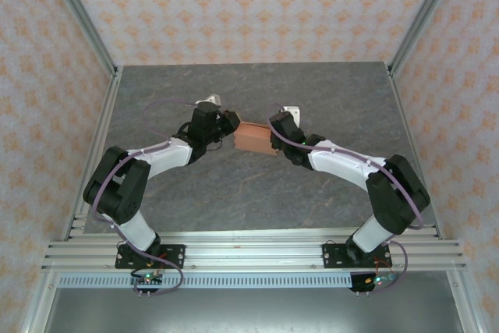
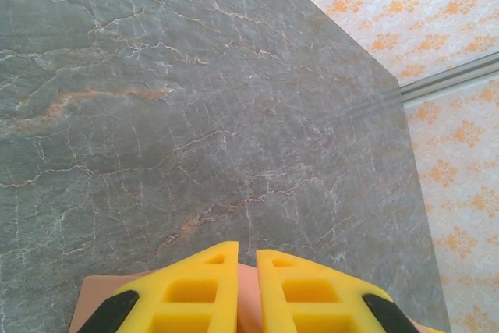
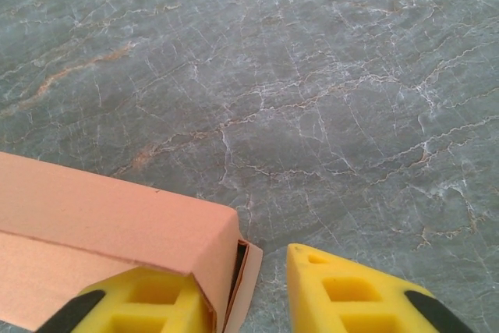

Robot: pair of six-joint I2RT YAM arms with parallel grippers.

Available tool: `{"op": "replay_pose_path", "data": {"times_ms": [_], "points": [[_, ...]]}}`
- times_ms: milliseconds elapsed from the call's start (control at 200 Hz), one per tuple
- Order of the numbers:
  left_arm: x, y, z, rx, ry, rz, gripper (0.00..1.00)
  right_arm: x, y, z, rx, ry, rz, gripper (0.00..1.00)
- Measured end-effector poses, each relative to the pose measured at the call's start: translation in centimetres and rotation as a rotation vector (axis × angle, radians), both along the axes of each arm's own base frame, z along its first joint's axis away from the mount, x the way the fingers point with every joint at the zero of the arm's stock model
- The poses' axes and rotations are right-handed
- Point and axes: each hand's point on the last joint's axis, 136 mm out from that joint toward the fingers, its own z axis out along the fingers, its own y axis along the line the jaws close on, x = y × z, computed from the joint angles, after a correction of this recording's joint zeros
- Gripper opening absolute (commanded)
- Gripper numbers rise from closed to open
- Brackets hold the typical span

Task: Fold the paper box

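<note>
Left gripper (image 2: 247, 253) is all but closed: its two yellow fingers (image 2: 195, 294) stand nearly parallel with only a thin slit between them, and salmon-orange card fills that slit and spreads out beneath them, so it is pinching an edge of the paper box (image 1: 251, 138). From above, this gripper (image 1: 231, 125) meets the left end of the box.

Right gripper (image 3: 253, 271) has its jaws parted. In its wrist view one yellow finger (image 3: 156, 306) lies under the near corner of the box (image 3: 101, 208), seemingly touching it, while the other finger (image 3: 351, 294) stands apart from the box with bare grey bench (image 3: 312, 76) showing between them. It grips nothing. From above, this gripper (image 1: 274, 143) sits at the right end of the box.

The box is folded into a shallow rectangular block, its flat top panel facing up. At the right end its end flap hangs slightly ajar, with a dark gap behind it. It lies between the two grippers, near the middle of the marbled bench (image 1: 257, 193).
</note>
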Motion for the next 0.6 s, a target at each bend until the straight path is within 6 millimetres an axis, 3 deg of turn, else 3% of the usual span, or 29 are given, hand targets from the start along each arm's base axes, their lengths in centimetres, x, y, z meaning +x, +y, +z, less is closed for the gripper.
{"op": "replay_pose_path", "data": {"times_ms": [601], "points": [[0.05, 0.11, -0.12, 0.026, -0.008, 0.024, 0.11, -0.45, -0.13, -0.26, 0.008, 0.054, 0.035, 0.52]]}}
